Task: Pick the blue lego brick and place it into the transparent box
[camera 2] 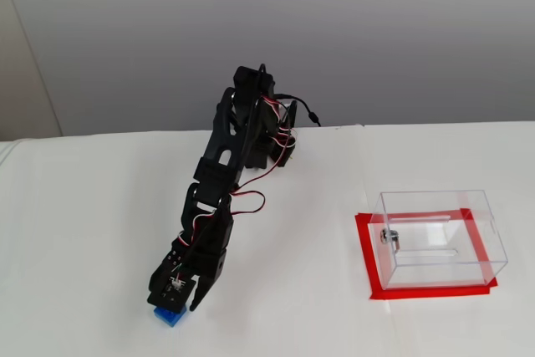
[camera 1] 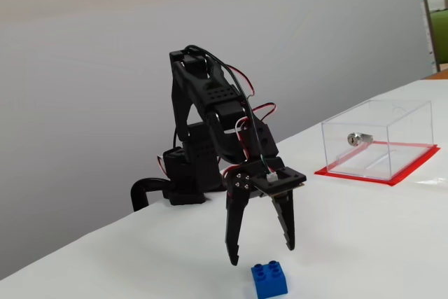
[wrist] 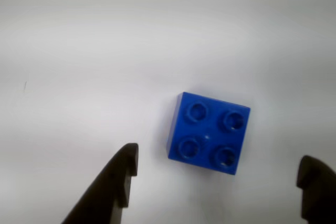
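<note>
The blue lego brick [wrist: 208, 133] lies on the white table, studs up. It also shows in both fixed views [camera 1: 269, 279] [camera 2: 169, 316]. My gripper [wrist: 220, 169] is open, its two black fingers spread wide just above the table, with the brick a little beyond the tips and between their lines. In a fixed view the gripper [camera 1: 262, 253] hangs just behind the brick, apart from it. The transparent box [camera 1: 376, 140] with its silver lock stands on a red sheet [camera 1: 413, 167] far to the right, also seen in the other fixed view [camera 2: 439, 236].
The black arm base [camera 1: 183, 180] stands at the back of the white table [camera 1: 364, 243] against a grey wall. The table's far edge runs behind the base.
</note>
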Tool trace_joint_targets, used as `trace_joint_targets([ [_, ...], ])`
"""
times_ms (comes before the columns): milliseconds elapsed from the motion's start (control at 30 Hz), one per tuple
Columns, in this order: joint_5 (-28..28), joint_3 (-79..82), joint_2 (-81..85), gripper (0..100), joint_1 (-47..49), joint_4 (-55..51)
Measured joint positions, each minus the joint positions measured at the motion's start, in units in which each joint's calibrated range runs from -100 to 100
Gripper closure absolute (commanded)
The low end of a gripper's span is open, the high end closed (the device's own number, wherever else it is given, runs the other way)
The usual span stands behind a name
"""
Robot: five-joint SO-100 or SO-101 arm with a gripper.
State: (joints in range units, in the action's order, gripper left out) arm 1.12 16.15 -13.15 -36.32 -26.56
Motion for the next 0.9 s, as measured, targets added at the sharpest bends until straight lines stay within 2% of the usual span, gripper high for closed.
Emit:
trace_joint_targets([
  [667, 0.0, -8.7, -9.9, 67, -2.6, 0.0],
  [900, 0.0, -13.2, -13.1, 67, -2.6, -3.3],
])
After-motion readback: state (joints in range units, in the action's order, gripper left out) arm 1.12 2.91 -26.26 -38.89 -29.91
